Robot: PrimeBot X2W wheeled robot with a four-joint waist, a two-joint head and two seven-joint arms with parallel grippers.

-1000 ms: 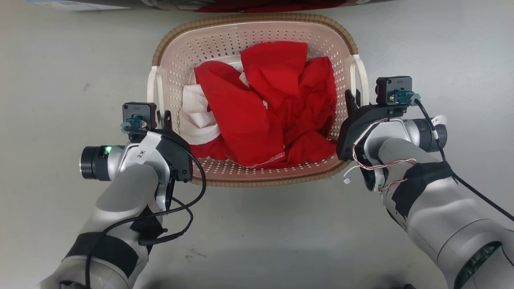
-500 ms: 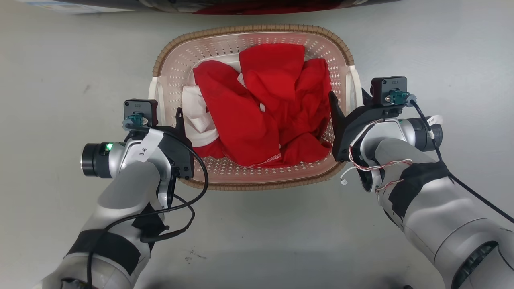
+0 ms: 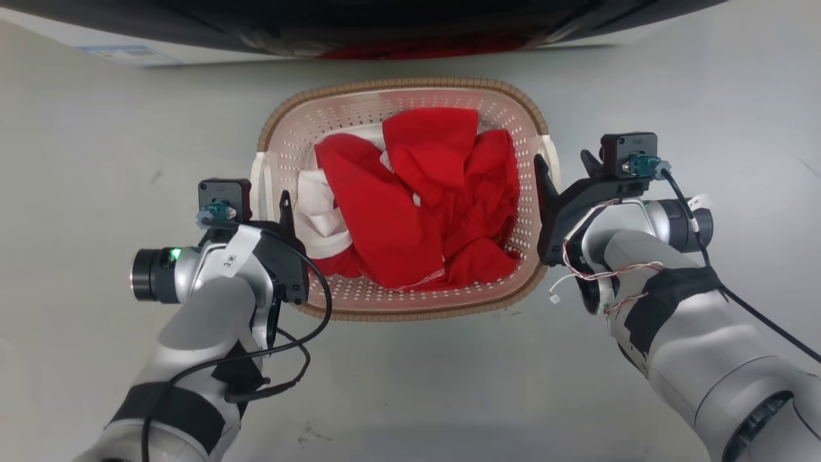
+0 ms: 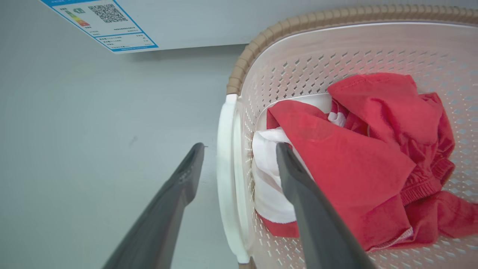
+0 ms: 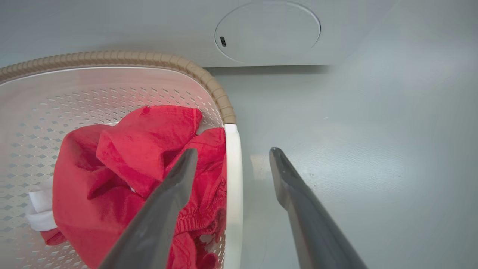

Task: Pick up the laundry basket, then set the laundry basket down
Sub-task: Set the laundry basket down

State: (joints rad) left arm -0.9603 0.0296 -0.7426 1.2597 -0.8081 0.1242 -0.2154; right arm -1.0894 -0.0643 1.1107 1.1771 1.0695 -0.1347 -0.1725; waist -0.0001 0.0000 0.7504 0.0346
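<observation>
The left hand is released, its jaws spread wide across the basket's left handle. One finger is outside the basket and the other is inside, against a white cloth. A gap shows on each side of the handle, so nothing is gripped. The right hand is released in the same way, straddling the right handle. One of its fingers is over the red clothes inside the basket and the other is outside over the floor.

The basket stands on the grey floor between the two hands, its near rim just ahead of the forearms. Red clothes heap its middle, with the white cloth tucked at their left. Just beyond the basket's far rim rises a washer, with a blue-edged label to the basket's far left.
</observation>
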